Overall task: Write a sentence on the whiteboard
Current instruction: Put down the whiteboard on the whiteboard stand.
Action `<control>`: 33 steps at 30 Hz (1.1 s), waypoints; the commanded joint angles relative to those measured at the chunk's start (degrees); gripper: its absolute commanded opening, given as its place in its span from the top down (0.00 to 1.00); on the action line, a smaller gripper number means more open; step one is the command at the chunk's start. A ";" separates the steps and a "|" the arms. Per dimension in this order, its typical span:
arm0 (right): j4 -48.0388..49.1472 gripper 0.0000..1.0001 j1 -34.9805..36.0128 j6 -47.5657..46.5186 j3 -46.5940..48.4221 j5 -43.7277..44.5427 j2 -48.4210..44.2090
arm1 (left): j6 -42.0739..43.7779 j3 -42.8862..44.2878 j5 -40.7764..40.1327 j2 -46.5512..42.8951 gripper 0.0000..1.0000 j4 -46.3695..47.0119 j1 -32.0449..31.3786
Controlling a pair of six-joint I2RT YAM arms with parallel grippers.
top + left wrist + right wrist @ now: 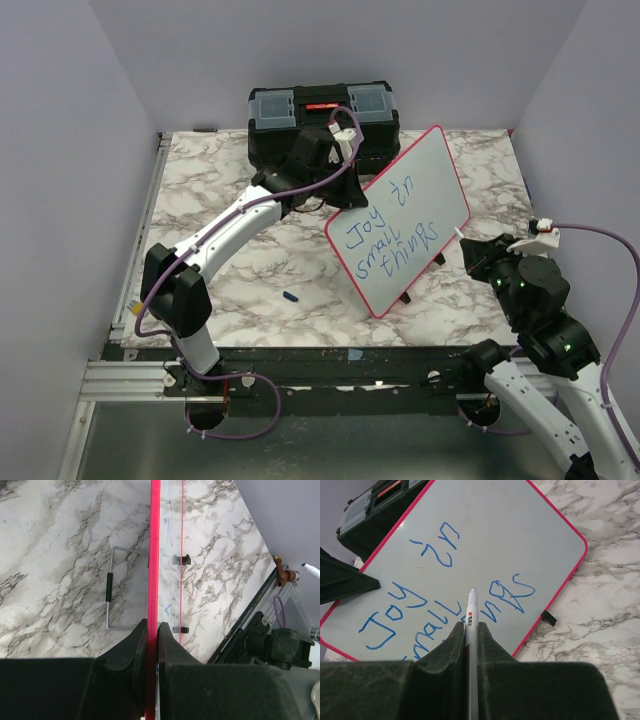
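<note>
The whiteboard [400,215] stands tilted on the marble table, its red-pink rim around blue writing that reads "Joy in small things" [445,595]. My left gripper [345,188] is shut on the board's upper left edge. In the left wrist view the red rim [155,555] runs straight between the closed jaws of the left gripper [152,626]. My right gripper [471,627] is shut on a white marker [471,607], whose tip points at the board near the word "things". From above, the right gripper [472,250] sits just off the board's right edge.
A black toolbox [322,115] stands behind the board at the table's far edge. A small blue cap [291,297] lies on the table left of the board. A wire stand [111,587] and the board's black feet [182,559] show below it.
</note>
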 commanded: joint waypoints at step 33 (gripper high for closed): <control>0.75 0.99 0.22 -1.26 -0.85 -1.35 2.09 | 5.77 -3.95 -7.43 0.88 0.55 -9.82 -2.12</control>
